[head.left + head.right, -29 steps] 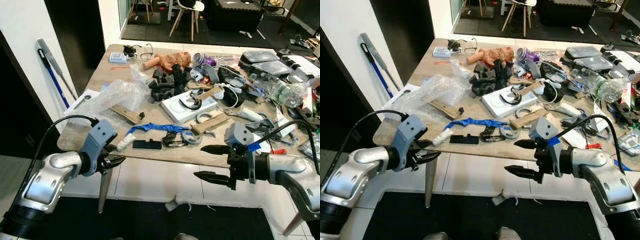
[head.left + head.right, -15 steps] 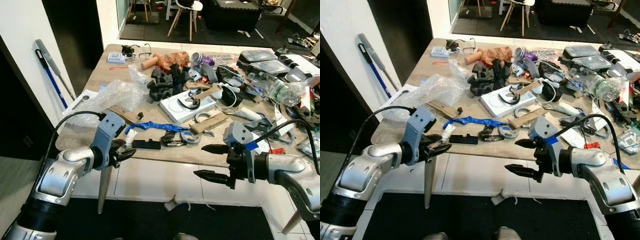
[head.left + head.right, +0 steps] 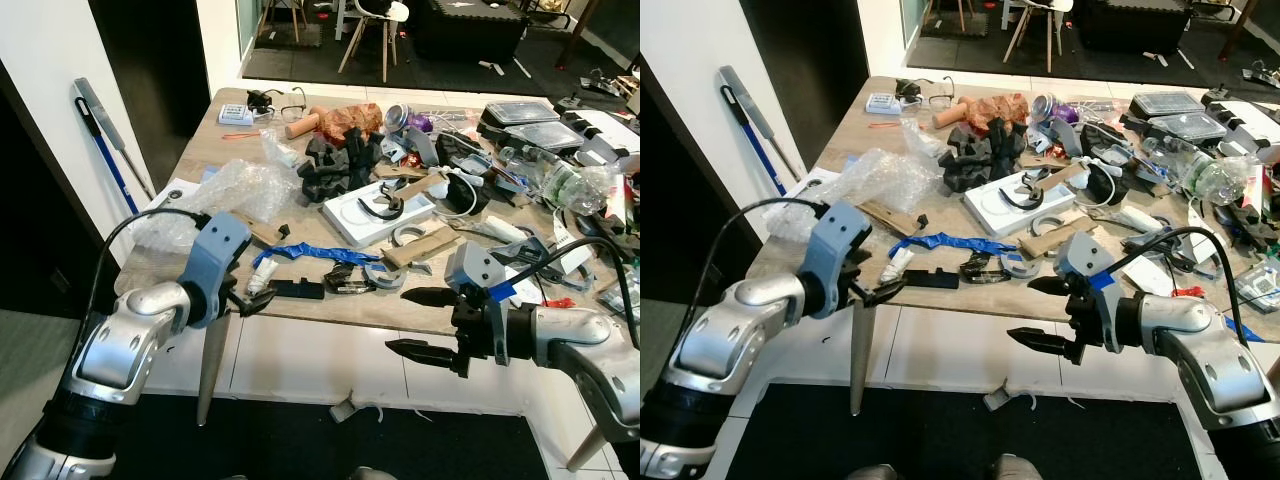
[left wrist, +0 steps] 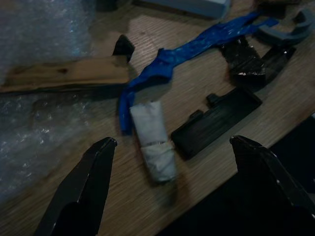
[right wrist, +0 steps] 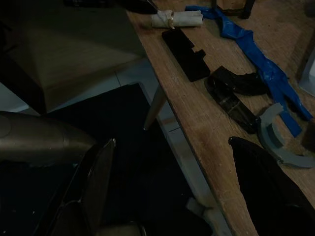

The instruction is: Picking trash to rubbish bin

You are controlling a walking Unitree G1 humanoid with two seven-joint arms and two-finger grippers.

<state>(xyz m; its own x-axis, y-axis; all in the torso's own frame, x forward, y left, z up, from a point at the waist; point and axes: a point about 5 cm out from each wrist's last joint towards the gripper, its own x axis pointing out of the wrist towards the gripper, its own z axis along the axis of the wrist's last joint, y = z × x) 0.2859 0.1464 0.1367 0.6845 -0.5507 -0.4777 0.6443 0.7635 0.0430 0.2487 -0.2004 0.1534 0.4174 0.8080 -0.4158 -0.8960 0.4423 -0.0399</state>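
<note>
With fingers spread, the left gripper (image 4: pixel 170 184) frames the crumpled white tube (image 4: pixel 153 141); closing off-center could knock it over the table edge (image 4: pixel 211 194).

Two silver, rounded metal arms are seen, each ending in a blue-grey angular wrist block. A black cable is looped from each block back along the forearm. The left gripper (image 3: pixel 252 303) and right gripper (image 3: pixel 425 323) are each made of two long, black, pointed fingers. Black collars ring the forearms.
</note>
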